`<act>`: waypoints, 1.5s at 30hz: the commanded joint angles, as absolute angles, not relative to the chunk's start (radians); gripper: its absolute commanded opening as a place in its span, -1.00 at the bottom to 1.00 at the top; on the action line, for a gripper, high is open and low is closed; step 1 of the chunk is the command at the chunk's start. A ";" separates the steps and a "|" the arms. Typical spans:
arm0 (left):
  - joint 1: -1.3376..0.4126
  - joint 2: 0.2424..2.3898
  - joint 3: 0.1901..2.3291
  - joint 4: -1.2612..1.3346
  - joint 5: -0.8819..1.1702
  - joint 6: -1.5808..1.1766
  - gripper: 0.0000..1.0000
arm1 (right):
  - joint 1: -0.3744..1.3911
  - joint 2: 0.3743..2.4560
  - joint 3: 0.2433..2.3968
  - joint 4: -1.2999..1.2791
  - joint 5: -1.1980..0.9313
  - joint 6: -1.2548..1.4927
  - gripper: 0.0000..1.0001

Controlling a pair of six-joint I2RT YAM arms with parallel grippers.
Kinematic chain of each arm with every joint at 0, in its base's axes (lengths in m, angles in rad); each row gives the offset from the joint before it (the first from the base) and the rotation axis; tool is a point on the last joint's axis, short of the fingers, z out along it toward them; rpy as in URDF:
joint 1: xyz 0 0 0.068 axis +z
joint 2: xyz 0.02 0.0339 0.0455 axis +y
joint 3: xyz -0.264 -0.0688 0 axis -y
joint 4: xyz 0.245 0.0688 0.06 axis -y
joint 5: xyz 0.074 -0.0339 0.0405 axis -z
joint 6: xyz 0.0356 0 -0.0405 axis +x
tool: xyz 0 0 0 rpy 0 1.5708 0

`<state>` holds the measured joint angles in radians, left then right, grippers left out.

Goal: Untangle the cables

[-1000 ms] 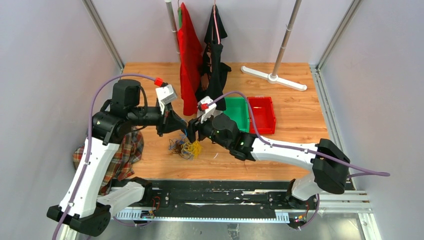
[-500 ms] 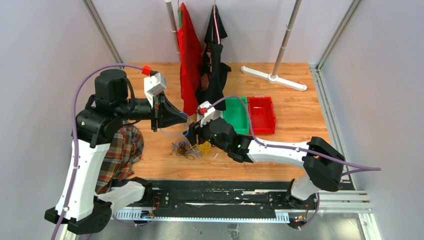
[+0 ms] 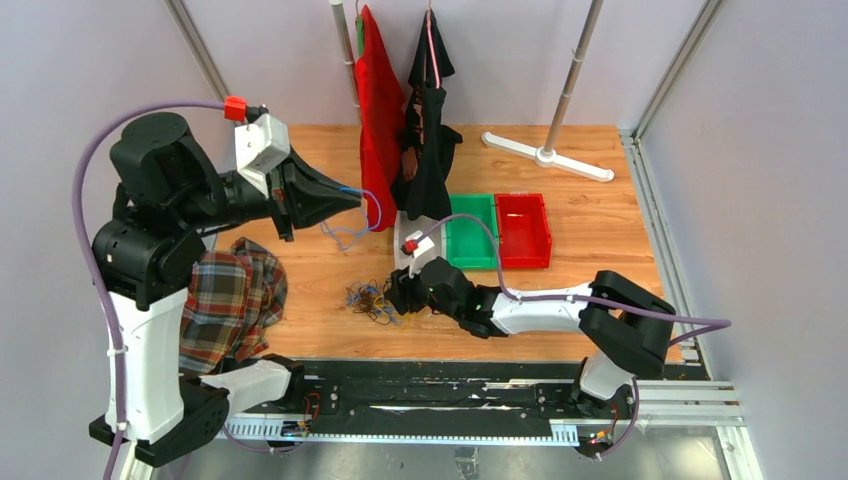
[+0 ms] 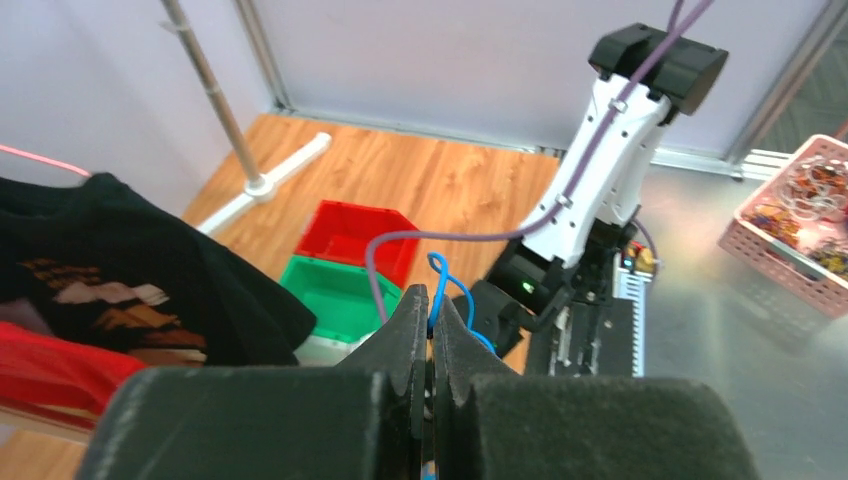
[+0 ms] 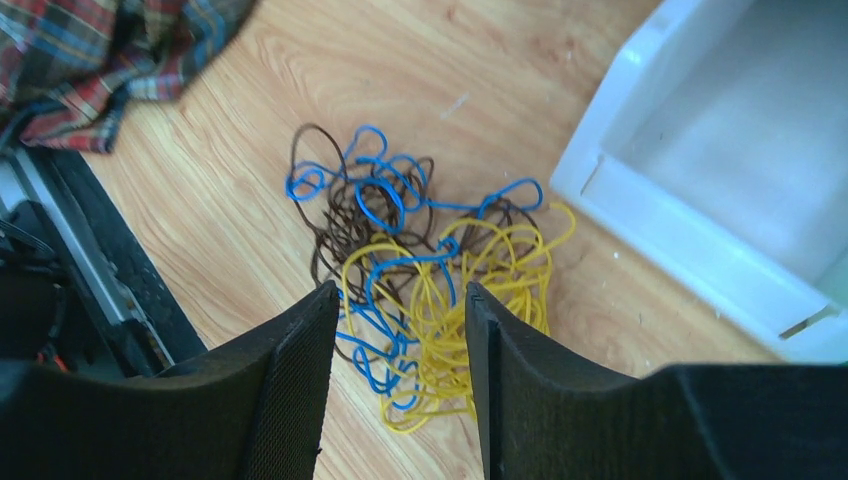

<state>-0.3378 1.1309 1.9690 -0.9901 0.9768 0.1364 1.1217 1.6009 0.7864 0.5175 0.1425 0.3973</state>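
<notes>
Our left gripper (image 4: 430, 302) pinches a blue cable (image 4: 436, 259) aloft; our right gripper (image 5: 398, 305) gapes above the tangle (image 5: 420, 265), white bin (image 5: 605, 125) beside.

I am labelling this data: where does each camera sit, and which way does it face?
Top external: above and behind the bases, looking down on the wooden table; both arms show.
Left wrist: on the raised left arm, facing the right arm; left gripper shut on a blue cable.
Right wrist: low, facing down at the cable tangle; open right gripper frames it.
Shared: top and right wrist both show the tangle.
</notes>
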 commanded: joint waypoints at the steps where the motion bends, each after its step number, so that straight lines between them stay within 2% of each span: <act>1: -0.345 1.175 2.102 -0.977 0.921 0.154 -0.99 | 1.127 1.636 0.751 0.552 0.115 0.428 -0.01; 5: -0.344 1.219 2.264 -0.973 0.875 0.157 -0.99 | 1.127 1.654 0.740 0.544 0.094 0.438 -0.01; 8: -0.344 1.226 2.263 -0.959 0.871 0.143 -0.99 | 1.127 1.635 0.728 0.541 0.096 0.441 -0.01; 12: -0.344 1.192 2.115 -0.959 0.881 0.159 -0.99 | 1.116 1.537 0.721 0.506 0.118 0.432 0.05; 17: -0.345 1.146 1.869 -0.961 0.924 0.190 -0.99 | 1.057 1.391 0.716 0.432 0.147 0.428 0.22; 22: -0.354 1.155 1.684 -0.954 0.925 0.247 -0.99 | 0.979 1.250 0.696 0.373 0.163 0.428 0.25; 27: -0.364 1.212 1.596 -0.888 0.850 0.251 -0.99 | 0.913 1.181 0.720 0.235 0.239 0.406 0.17; 35: -0.365 1.284 1.495 -0.609 0.722 0.179 -0.99 | 0.887 1.114 0.707 0.171 0.318 0.375 0.06; 45: -0.386 1.462 1.575 -0.585 0.697 0.160 -0.99 | 0.884 1.108 0.695 0.159 0.358 0.368 -0.11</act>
<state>-0.3645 1.4319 1.5238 -0.6357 0.7155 0.1776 0.8970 1.1217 0.7136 0.1730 0.3149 0.3801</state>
